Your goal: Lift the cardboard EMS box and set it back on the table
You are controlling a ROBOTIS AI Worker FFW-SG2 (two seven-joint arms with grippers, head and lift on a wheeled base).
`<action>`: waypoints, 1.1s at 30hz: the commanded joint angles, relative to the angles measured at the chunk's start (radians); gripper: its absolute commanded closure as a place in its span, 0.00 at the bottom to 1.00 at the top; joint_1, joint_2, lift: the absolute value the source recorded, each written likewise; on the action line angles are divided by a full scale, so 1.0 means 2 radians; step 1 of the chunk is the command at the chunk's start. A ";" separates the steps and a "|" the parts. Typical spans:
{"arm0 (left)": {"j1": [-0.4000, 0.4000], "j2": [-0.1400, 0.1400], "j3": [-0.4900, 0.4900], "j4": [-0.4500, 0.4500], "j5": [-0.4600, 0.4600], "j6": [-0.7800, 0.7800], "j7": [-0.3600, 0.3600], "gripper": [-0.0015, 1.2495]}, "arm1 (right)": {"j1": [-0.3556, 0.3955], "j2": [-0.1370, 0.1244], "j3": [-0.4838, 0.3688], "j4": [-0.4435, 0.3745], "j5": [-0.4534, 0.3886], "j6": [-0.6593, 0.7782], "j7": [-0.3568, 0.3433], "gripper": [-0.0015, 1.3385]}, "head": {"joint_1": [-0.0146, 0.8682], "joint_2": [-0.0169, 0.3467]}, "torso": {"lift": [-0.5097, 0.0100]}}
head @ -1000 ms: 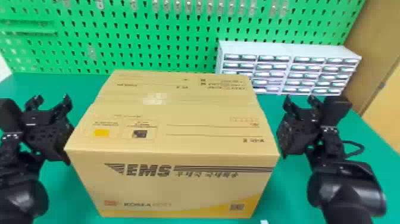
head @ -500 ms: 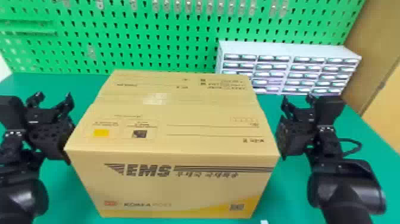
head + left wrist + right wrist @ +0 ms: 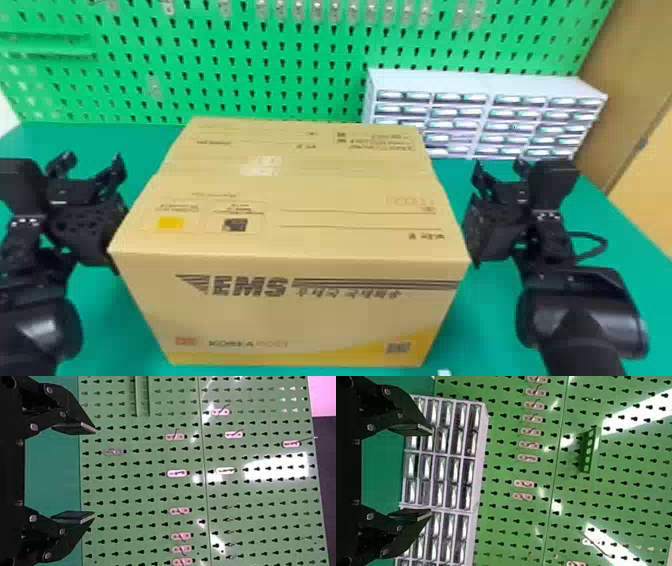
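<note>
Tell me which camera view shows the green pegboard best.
The left wrist view: the pegboard is large there, with just the left gripper's fingers overlapping one edge. The head view shows it upright behind the table, lower right hidden by the drawer unit. The right wrist view shows another stretch, partly behind that unit.

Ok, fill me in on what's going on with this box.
The robot's left gripper and right gripper flank the cardboard EMS box, both with fingers open and clasping nothing. This looks like a two-armed lift, but I can't tell whether they press its sides; it rests on the table.
</note>
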 commanded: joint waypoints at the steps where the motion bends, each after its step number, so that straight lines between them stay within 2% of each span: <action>1: 0.000 0.000 -0.001 0.000 0.000 0.000 0.000 0.39 | 0.000 0.000 0.000 0.000 0.000 0.000 0.000 0.40 | 0.78 0.00 | 0.80; 7: -0.001 0.000 -0.009 0.000 -0.001 0.000 0.000 0.39 | 0.000 0.002 0.010 0.000 -0.006 0.002 0.000 0.40 | 0.78 0.00 | 0.80; 12: -0.001 0.000 -0.017 0.000 -0.003 0.000 0.000 0.39 | -0.001 0.012 0.017 -0.002 0.005 0.002 0.000 0.40 | 0.78 0.00 | 0.80; 17: 0.002 -0.001 -0.025 -0.003 -0.003 0.000 0.001 0.39 | -0.001 0.028 0.021 -0.004 0.021 0.002 0.000 0.40 | 0.78 0.00 | 0.80; 25: 0.007 -0.002 -0.058 -0.012 -0.007 0.000 0.028 0.39 | -0.006 0.037 0.035 -0.003 0.021 0.004 -0.003 0.40 | 0.78 0.00 | 0.80; 33: 0.007 -0.006 -0.082 -0.014 -0.005 0.000 0.049 0.39 | -0.007 0.037 0.036 -0.003 0.017 0.003 -0.007 0.40 | 0.78 0.00 | 0.80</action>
